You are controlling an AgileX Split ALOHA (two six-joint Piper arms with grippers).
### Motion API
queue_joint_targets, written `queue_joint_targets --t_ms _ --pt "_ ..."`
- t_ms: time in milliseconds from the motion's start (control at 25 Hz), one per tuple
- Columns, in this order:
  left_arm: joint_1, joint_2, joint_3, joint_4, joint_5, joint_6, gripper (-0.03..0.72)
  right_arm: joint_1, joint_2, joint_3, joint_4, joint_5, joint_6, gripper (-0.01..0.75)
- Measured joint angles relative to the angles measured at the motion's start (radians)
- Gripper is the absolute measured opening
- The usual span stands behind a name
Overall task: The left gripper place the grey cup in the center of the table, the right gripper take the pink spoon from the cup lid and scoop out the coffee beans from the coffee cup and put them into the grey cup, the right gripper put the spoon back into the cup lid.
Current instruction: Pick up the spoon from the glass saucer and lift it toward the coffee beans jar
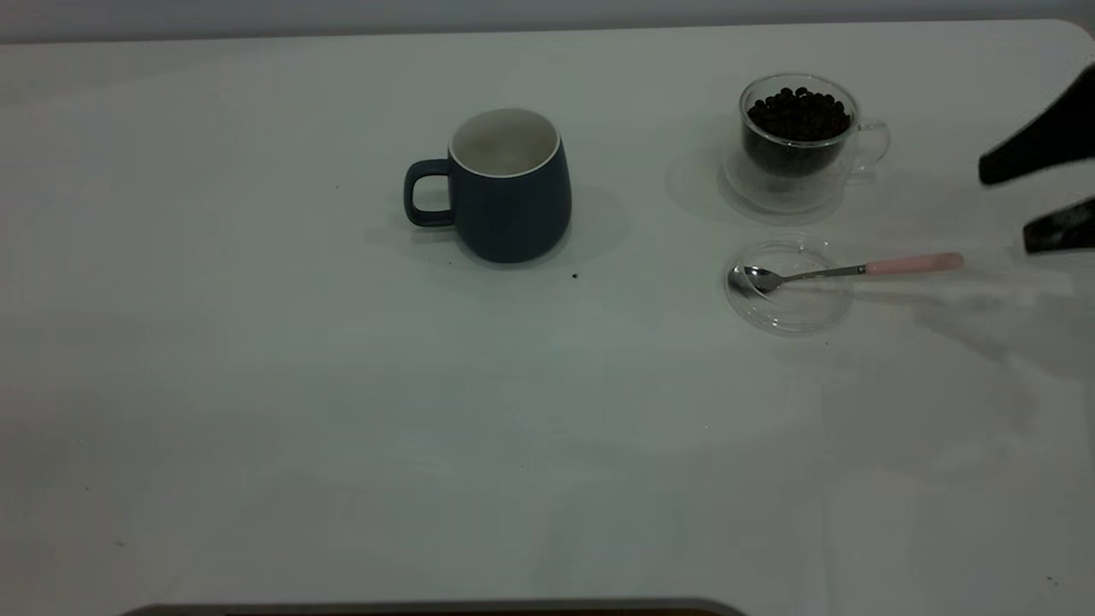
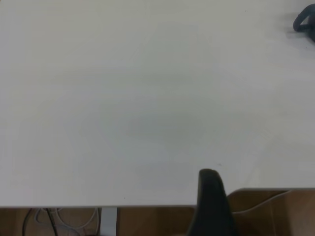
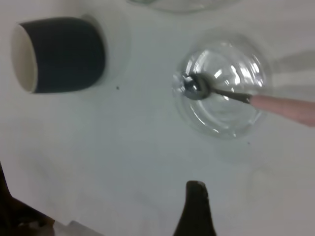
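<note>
Pink spoon: I see it lying across the cup lid, long axis running across the table; metal bowl inside the lid on the side toward the mug, pink handle end overhanging the rim toward the right gripper.
Cup lid: flat on the table, just in front of the coffee cup, apart from it.
Coffee cup: upright, handle toward the right edge, filled with coffee beans.
Grey cup: upright near the table's middle, handle pointing toward the left side, well apart from the lid; white inside, nothing seen in it.
Right gripper: at the right edge, fingers parted, holding nothing; just beyond the spoon's handle tip, not touching.
Left gripper: at my near table edge, over bare tabletop; only one finger shows, so I cannot tell whether it is open or closed.
Obstructions: none between the right gripper and the handle.
</note>
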Motion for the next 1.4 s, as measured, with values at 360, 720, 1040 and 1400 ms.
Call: queue_joint_targets --t_ms 360,720,1040,1400 --pt "0.000 0.000 0.000 0.000 0.000 0.000 0.586 -0.059 0.165 -0.086 -0.002 0.002 -0.097 0.670" --pt "0.000 0.000 0.000 0.000 0.000 0.000 0.586 -0.062 0.326 -0.234 -0.022 0.101 -0.150 0.670" --pt "0.000 0.000 0.000 0.000 0.000 0.001 0.586 0.003 0.334 -0.265 0.020 0.123 -0.216 0.668" --pt "0.000 0.000 0.000 0.000 0.000 0.001 0.586 0.068 0.345 -0.277 0.075 0.122 -0.208 0.658"
